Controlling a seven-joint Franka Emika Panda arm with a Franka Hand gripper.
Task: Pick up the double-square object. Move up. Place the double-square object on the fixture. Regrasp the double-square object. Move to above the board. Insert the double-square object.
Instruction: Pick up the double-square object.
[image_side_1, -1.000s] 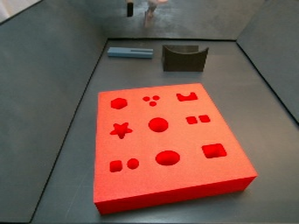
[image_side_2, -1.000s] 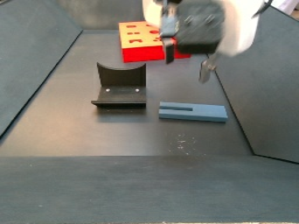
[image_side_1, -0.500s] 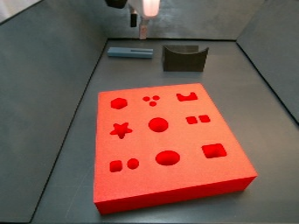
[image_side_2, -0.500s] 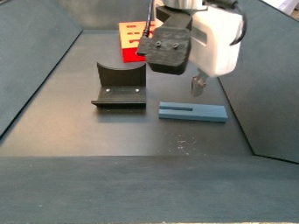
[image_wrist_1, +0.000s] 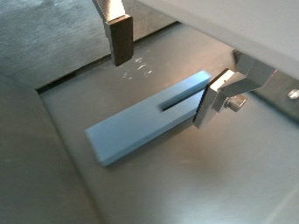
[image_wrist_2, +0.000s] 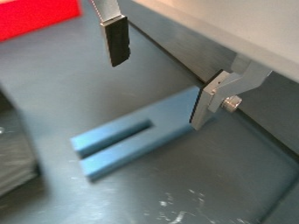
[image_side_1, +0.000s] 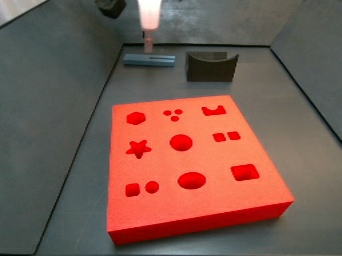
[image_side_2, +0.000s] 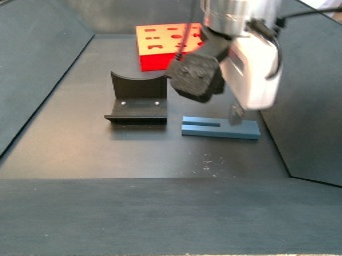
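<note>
Hand has dropped since a second ago, now wide open and empty, fingers straddling the double-square object, which lies flat on the worktop beside the fixture. Grasp looks imminent; not yet closed.

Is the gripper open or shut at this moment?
Open. In a wrist view the gripper has its two fingers wide apart above the double-square object, which lies flat on the floor; nothing is between them.
</note>
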